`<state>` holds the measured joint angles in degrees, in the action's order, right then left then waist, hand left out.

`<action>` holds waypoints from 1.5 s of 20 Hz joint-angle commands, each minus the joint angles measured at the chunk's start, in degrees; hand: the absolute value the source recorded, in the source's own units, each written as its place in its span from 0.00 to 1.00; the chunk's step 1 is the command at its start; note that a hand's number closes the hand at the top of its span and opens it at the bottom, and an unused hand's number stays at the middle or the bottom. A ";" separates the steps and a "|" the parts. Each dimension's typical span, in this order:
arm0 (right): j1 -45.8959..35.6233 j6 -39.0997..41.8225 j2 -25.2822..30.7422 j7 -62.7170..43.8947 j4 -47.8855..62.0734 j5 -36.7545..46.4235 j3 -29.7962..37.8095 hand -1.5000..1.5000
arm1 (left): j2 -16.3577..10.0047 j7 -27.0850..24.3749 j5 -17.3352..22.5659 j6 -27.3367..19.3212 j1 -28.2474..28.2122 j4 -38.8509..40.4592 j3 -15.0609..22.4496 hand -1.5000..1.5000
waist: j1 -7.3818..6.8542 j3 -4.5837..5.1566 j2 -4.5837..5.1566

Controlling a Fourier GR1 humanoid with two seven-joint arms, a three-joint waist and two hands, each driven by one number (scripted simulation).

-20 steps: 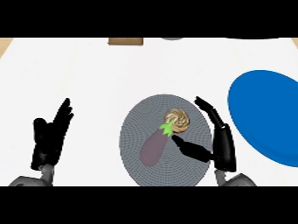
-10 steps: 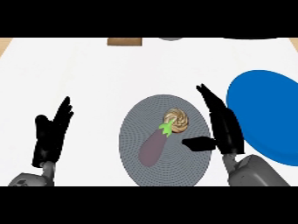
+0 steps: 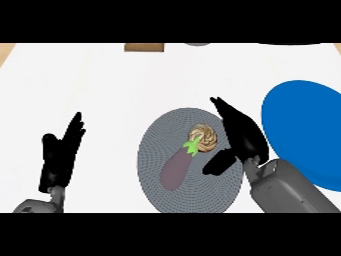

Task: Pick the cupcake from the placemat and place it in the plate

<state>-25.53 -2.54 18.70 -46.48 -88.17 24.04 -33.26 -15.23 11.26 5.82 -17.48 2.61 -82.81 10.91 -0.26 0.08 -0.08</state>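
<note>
**Right hand beside cupcake, nothing held**

The cupcake (image 3: 204,136) sat on the placemat (image 3: 155,150), in its upper right part. An eggplant (image 3: 174,169) lay on the same placemat, below and left of the cupcake, with its green stem end against the cupcake's side. The right hand (image 3: 241,134) was over the placemat's right edge, just beside the cupcake. Its fingers were straight and close together, the thumb stuck out toward the placemat's middle, and it gripped nothing. Contact with the cupcake could not be told. The blue plate (image 3: 309,125) lay right of the placemat. The left hand (image 3: 61,154) rested well left of the placemat, fingers straight and pointing up.
</note>
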 commanded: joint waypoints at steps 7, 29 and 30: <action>2.56 9.87 -6.08 -0.68 1.00 4.26 7.04 0.00 | 2.91 -0.69 -2.48 2.31 -2.08 -0.64 -2.97 0.50 | 0.11 -0.08 0.05; 5.62 13.19 -17.42 9.58 11.41 16.47 13.08 1.00 | 7.20 1.55 -8.20 6.31 -1.72 -2.23 -6.51 0.50 | 0.14 -0.08 0.05; 2.80 16.68 -15.65 8.50 10.81 16.62 12.93 1.00 | 5.83 -0.47 -7.64 7.38 0.32 1.06 -8.12 0.50 | 0.19 -0.07 0.06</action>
<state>-22.83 11.42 2.43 -38.69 -76.18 38.93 -20.00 -9.03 11.54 -1.47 -11.22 2.09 -82.92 3.99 -0.13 0.00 -0.01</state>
